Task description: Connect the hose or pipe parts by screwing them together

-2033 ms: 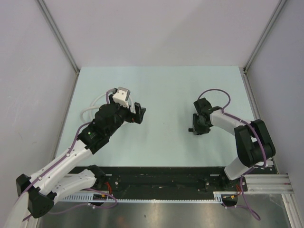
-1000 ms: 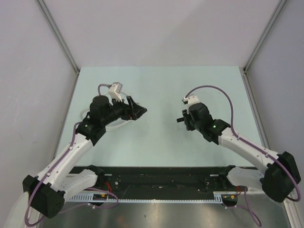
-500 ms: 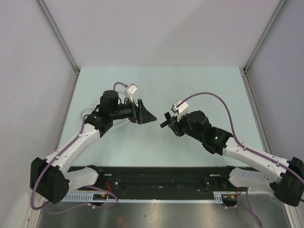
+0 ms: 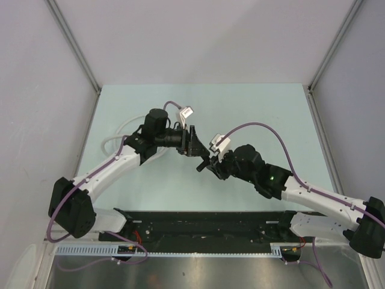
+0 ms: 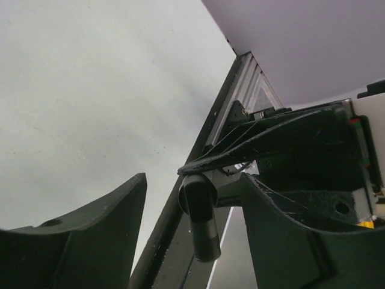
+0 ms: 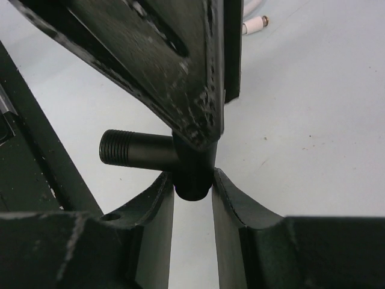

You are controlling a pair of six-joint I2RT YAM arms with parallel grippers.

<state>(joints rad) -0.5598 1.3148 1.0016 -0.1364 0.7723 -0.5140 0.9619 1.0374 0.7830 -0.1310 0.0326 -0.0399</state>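
Above the middle of the table (image 4: 252,108), the right gripper (image 6: 192,188) is clenched on one leg of a black elbow fitting (image 6: 141,149), whose threaded stub sticks out sideways. The left gripper (image 5: 194,183) straddles that fitting, released, with both fingers clear of it. The white tubing (image 4: 110,143) lies coiled well to the left of the fitting, and a white connector with a brass-coloured tip rests by the tubing. To take the fitting cleanly, I would centre the left fingers on its smooth body, off the threads, and clamp squarely before the right gripper lets go.
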